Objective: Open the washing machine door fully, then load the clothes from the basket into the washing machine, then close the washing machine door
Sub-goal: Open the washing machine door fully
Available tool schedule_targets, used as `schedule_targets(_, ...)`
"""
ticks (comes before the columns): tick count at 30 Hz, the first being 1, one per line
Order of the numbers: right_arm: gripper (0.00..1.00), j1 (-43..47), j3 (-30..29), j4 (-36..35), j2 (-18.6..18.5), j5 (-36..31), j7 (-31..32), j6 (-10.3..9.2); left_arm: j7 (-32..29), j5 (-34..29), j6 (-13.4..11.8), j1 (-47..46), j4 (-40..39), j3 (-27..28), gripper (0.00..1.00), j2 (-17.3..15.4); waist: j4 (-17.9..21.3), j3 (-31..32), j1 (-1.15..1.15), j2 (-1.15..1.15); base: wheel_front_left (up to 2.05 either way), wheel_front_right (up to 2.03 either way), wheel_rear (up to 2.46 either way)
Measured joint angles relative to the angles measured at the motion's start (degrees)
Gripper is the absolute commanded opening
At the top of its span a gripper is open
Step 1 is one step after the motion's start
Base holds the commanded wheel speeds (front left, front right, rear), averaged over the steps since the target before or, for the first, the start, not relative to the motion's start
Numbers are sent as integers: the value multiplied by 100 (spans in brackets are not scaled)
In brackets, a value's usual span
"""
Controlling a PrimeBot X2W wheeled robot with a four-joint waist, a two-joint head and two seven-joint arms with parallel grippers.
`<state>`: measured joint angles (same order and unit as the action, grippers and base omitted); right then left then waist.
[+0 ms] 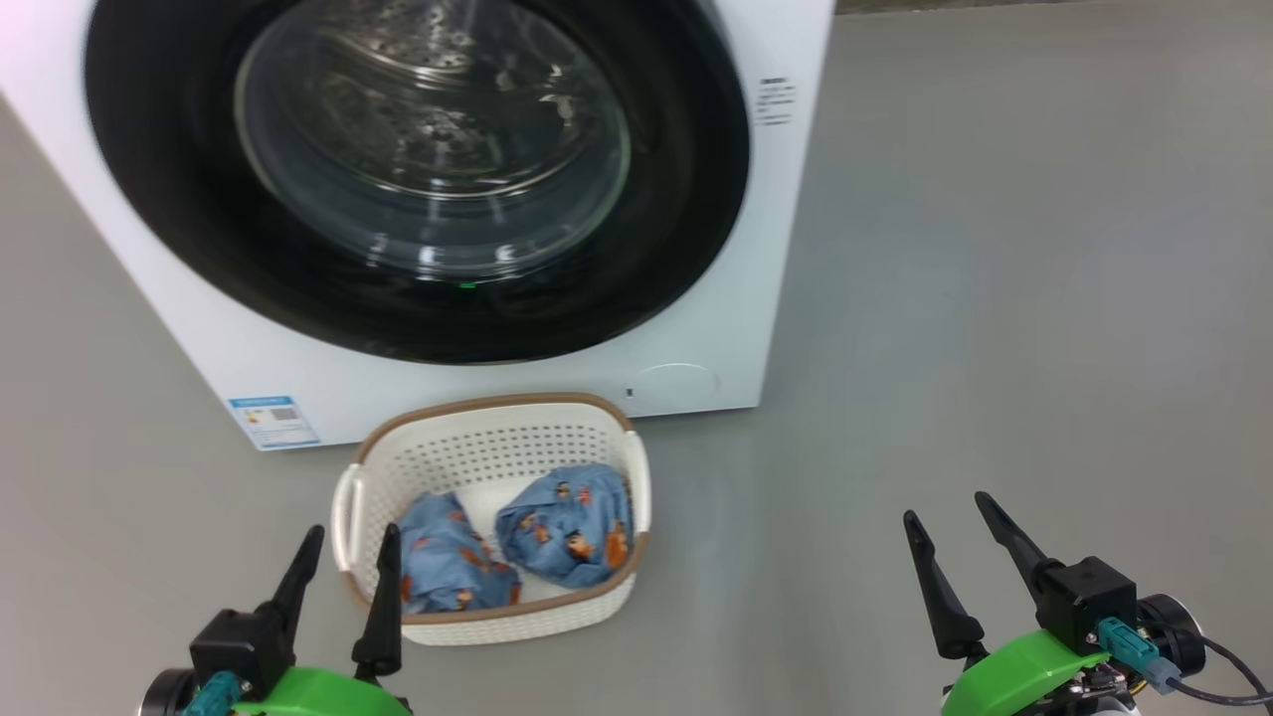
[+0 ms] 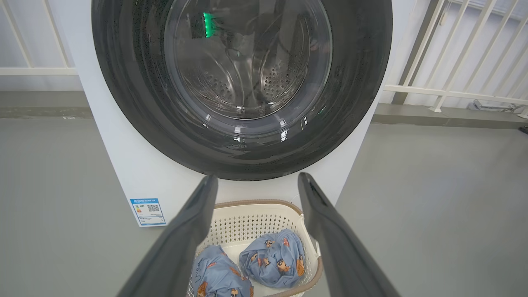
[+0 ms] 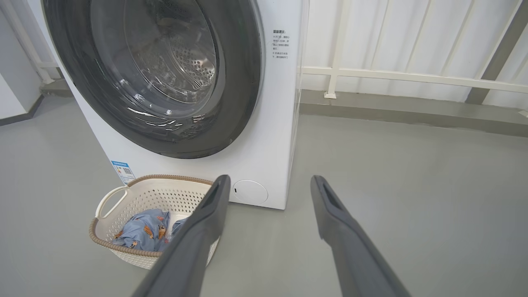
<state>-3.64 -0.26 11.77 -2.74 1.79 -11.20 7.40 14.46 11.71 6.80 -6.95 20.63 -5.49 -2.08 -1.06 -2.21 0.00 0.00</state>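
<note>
The white washing machine (image 1: 497, 383) stands on the floor with its round black-ringed door (image 1: 179, 199) shut flat against the front. Right in front of it sits the cream basket (image 1: 497, 457) holding two bundles of blue printed clothes (image 1: 572, 527). My left gripper (image 1: 348, 537) hovers open at the basket's near left corner, nothing between its fingers. My right gripper (image 1: 950, 512) stands open over bare floor, well right of the basket. The left wrist view looks between open fingers at the door (image 2: 123, 82) and the clothes (image 2: 272, 258). The right wrist view shows the basket (image 3: 123, 196) at lower left.
Grey floor (image 1: 995, 298) stretches to the right of the machine. A white railing (image 3: 412, 76) and a low ledge run behind and to the right of it. A blue sticker (image 1: 273, 420) and a round flap (image 1: 676, 383) mark the machine's lower front.
</note>
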Motion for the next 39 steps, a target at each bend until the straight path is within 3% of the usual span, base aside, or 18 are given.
schedule_targets(10, 100, -3, -40, 0, -8, 27, -10, 0, 0, -19, 0, -36, -78, 12, 100, 14, 18, -22, 0, 0, 60, 60, -119)
schedule_targets(36, 100, -30, -51, -2, -4, 16, -33, 0, 0, -22, -1, -36, -78, 18, 100, 11, 10, -84, 0, 0, 1, 1, -3)
schedule_targets(37, 60, -35, -53, -2, -4, 16, -33, 0, 0, -22, -1, -36, -78, 18, 100, 11, 10, -85, 0, 0, 0, 0, 0)
schedule_targets(38, 0, -42, -54, -3, -4, 18, -33, 0, 0, -22, -2, -36, -78, 18, 100, 11, 10, -84, 0, 0, 0, 0, 0)
schedule_targets(39, 0, -44, -54, -9, -4, 18, -33, 0, 0, -22, -4, -36, -78, 18, 100, 11, 10, -84, 0, 0, 0, 0, 0)
